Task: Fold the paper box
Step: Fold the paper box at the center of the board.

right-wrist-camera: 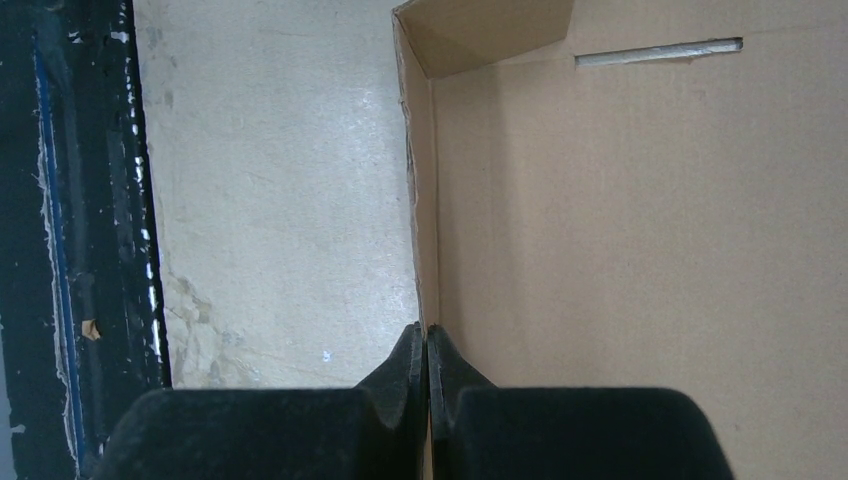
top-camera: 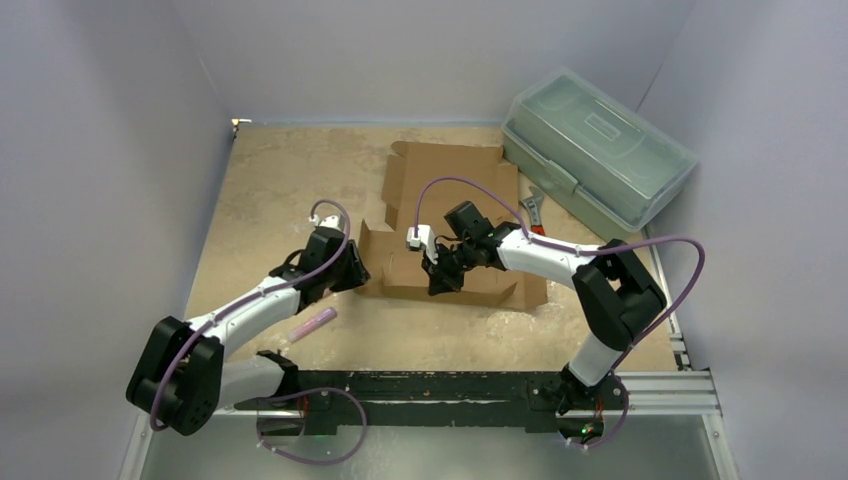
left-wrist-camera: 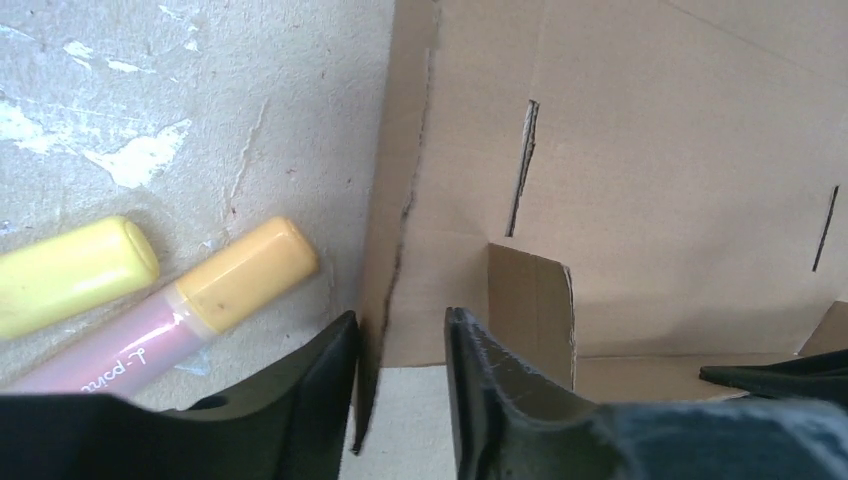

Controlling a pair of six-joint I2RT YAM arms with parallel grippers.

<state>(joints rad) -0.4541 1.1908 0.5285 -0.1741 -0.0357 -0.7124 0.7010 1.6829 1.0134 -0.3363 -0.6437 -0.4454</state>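
The paper box (top-camera: 450, 185) is a brown cardboard sheet lying mid-table, its near part partly raised into walls. My left gripper (top-camera: 358, 268) is at the box's left side. In the left wrist view its jaws straddle the edge of an upright side flap (left-wrist-camera: 372, 330) of the paper box (left-wrist-camera: 650, 150); the flap leans on the left finger and a gap stays to the right finger, so my left gripper (left-wrist-camera: 400, 325) is open. My right gripper (top-camera: 440, 283) is at the near wall. In the right wrist view the right gripper (right-wrist-camera: 427, 335) is shut on that thin upright wall of the paper box (right-wrist-camera: 620, 220).
A translucent grey-green toolbox (top-camera: 598, 150) stands at the back right, with a red-handled tool (top-camera: 533, 212) beside it. A pink marker with a yellow cap (top-camera: 313, 322) (left-wrist-camera: 200, 300) lies left of the box, next to a second yellow piece (left-wrist-camera: 70, 275). A metal rail (top-camera: 450, 385) runs along the near edge.
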